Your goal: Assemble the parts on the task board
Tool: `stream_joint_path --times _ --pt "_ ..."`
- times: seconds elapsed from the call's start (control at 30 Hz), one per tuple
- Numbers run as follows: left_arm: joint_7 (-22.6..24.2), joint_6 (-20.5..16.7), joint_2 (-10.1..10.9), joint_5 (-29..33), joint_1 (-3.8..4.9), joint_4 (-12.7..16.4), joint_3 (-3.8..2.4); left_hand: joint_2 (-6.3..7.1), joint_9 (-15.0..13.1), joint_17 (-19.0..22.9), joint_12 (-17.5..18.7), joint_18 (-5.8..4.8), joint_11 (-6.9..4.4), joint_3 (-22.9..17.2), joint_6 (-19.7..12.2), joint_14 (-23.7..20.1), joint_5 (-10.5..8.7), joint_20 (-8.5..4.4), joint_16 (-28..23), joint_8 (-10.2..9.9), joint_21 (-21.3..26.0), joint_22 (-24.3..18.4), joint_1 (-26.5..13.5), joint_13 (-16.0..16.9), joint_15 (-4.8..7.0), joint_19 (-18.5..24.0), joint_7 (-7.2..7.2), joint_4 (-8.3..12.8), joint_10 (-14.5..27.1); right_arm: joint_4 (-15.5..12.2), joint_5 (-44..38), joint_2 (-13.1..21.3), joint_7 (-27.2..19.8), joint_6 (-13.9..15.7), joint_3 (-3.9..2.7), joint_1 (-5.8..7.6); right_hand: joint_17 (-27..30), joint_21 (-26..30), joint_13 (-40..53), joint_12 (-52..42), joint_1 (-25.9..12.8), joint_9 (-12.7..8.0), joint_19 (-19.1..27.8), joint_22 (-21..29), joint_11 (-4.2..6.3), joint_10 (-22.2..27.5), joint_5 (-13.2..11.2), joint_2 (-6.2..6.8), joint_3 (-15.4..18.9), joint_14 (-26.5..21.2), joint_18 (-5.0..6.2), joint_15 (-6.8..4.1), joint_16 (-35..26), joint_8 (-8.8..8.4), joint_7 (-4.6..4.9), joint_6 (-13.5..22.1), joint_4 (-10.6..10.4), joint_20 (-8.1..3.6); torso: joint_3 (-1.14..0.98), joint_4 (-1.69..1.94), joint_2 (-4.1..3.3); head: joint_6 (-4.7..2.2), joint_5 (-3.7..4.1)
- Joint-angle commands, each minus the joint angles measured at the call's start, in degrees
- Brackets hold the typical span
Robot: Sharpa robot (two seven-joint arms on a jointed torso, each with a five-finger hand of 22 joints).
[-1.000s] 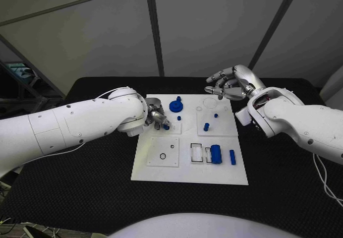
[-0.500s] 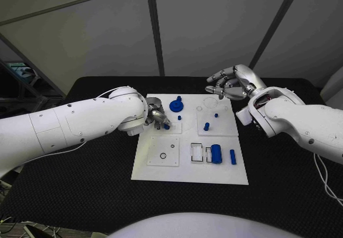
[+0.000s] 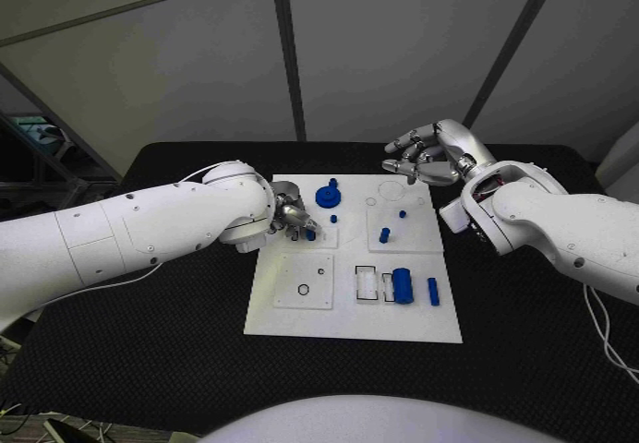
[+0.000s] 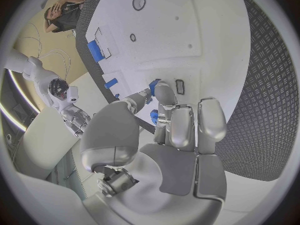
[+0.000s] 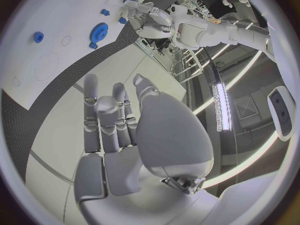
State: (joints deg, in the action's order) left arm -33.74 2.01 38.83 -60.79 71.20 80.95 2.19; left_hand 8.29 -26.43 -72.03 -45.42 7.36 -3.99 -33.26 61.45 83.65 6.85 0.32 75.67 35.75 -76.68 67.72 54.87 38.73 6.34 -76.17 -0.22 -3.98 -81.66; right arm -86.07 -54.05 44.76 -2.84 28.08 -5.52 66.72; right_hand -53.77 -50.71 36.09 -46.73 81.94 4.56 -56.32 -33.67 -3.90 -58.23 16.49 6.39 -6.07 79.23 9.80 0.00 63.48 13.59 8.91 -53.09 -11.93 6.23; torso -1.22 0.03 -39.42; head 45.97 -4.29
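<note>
Black bench w/ grey wall panels behind; white task board sits mid-bench. Left hand is over the board's far-left area, fingers curled round a small blue peg, pinched at the fingertips and standing roughly upright, tip right at the board surface. Right hand hovers off the board's far-right corner, fingers half curled, holding nothing. Blue gear lies just right of the left hand; two more small pegs stand mid-board; a fat blue cylinder and a slim blue bar lie nearer the robot, long axes running front-to-back. Left hand is nearer the gear, but prob. it lets go next and the peg stays in the small white plate. No labels or writing readable.
</note>
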Motion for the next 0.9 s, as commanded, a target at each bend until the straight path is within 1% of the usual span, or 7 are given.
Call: stream_joint_path --times 0.03,0.2,0.47,0.57,0.77,0.83,0.9 --pt "-0.3 0.2 -0.1 -0.2 0.06 -0.1 -0.02 0.07 0.2 -0.1 -0.3 -2.49 0.31 1.5 0.3 2.4 -0.28 -0.06 0.3 -0.2 -0.2 0.2 -0.9 0.1 -0.01 -0.4 0.21 -0.6 0.1 0.0 0.1 0.0 0.2 -0.1 -0.04 0.08 0.1 0.3 -0.1 0.0 -0.5 -0.1 -0.4 0.1 -0.07 0.3 0.3 0.02 0.0 -0.4 0.72 -0.12 -0.4 0.39 -0.08 0.4 -0.3 0.01 -0.02 -0.01 0.01 0.01 0.03" --pt "-0.2 0.0 -0.1 -0.2 0.06 -0.2 -0.02 -0.60 0.5 -0.1 -0.5 -2.50 0.33 4.0 0.5 2.4 -0.20 -0.05 0.2 -0.4 -0.2 0.3 -1.4 0.3 -0.01 -0.5 0.23 -1.8 0.2 0.0 0.1 0.0 0.3 -0.1 -0.04 0.08 0.1 0.3 -0.1 0.0 -0.5 -0.1 -0.4 0.1 -0.07 0.3 0.3 0.02 0.0 -0.4 0.72 -0.12 -0.4 0.39 -0.08 0.4 -0.3 0.01 0.01 0.03 0.01 -0.01 0.09" --pt "-0.1 -0.1 -0.2 -0.1 0.06 -0.3 -0.03 -0.91 0.9 -0.1 -0.6 -2.51 0.35 6.5 0.7 2.4 -0.18 -0.04 0.2 -0.5 -0.2 0.4 -1.6 0.5 -0.02 -0.5 0.24 -2.8 0.2 0.1 0.1 -0.1 0.3 -0.1 -0.04 0.08 0.1 0.3 -0.1 0.0 -0.5 -0.1 -0.4 0.1 -0.07 0.3 0.3 0.02 0.0 -0.4 0.72 -0.12 -0.4 0.39 -0.08 0.4 -0.3 0.01 -0.01 0.01 0.00 -0.02 0.07" --pt "-0.1 -0.3 -0.2 0.0 0.06 -0.3 -0.03 -0.96 1.1 -0.1 -0.7 -2.50 0.38 8.7 0.8 2.4 -0.17 -0.03 0.2 -0.6 -0.1 0.5 -1.9 0.5 -0.05 -0.5 0.28 -3.5 0.3 0.1 0.1 -0.1 0.3 -0.1 -0.04 0.08 0.1 0.3 -0.1 0.0 -0.5 -0.1 -0.4 0.1 -0.07 0.3 0.3 0.02 0.0 -0.4 0.72 -0.12 -0.4 0.39 -0.08 0.4 -0.3 0.01 0.00 0.00 0.00 -0.03 0.07" --pt "0.0 -0.8 0.4 0.0 0.04 0.4 -0.11 0.62 1.3 -0.1 -0.4 -2.45 0.36 15.2 0.5 2.4 -0.33 -0.07 0.2 -0.5 0.1 0.5 -2.8 0.1 0.00 -0.4 0.32 -5.4 0.7 0.1 0.1 -0.1 0.3 -0.1 -0.03 0.08 0.1 0.4 -0.1 -0.1 -0.6 -0.1 -0.5 0.1 -0.08 0.4 0.4 0.01 0.0 -0.4 0.72 -0.12 -0.4 0.40 -0.07 0.4 -0.4 0.01 0.06 0.06 -0.01 0.08 0.10" --pt "-0.1 -0.9 0.6 0.0 0.04 0.5 -0.19 0.56 1.3 -0.1 -0.5 -2.44 0.36 16.4 0.4 2.4 -0.29 -0.08 0.2 -0.4 0.1 0.4 -2.6 0.1 0.02 -0.4 0.31 -5.7 0.8 0.1 0.1 0.0 0.3 -0.1 -0.03 0.07 0.1 0.4 -0.1 -0.1 -0.6 -0.1 -0.5 0.1 -0.08 0.4 0.4 0.01 0.0 -0.4 0.72 -0.12 -0.4 0.40 -0.07 0.4 -0.4 0.01 0.04 0.06 0.01 0.05 0.11" --pt "-0.1 -1.0 0.9 0.0 0.04 0.8 -0.46 0.01 1.2 -0.1 -0.7 -2.43 0.38 18.7 0.1 2.4 -0.22 -0.08 0.2 -0.1 0.2 0.4 -1.6 0.2 0.05 -0.4 0.29 -6.3 1.0 0.1 0.1 0.0 0.3 -0.1 -0.03 0.07 0.1 0.4 -0.1 -0.1 -0.6 -0.1 -0.5 0.1 -0.08 0.4 0.4 0.01 0.0 -0.4 0.72 -0.12 -0.4 0.40 -0.07 0.4 -0.4 0.01 0.03 0.07 0.03 0.02 0.14"
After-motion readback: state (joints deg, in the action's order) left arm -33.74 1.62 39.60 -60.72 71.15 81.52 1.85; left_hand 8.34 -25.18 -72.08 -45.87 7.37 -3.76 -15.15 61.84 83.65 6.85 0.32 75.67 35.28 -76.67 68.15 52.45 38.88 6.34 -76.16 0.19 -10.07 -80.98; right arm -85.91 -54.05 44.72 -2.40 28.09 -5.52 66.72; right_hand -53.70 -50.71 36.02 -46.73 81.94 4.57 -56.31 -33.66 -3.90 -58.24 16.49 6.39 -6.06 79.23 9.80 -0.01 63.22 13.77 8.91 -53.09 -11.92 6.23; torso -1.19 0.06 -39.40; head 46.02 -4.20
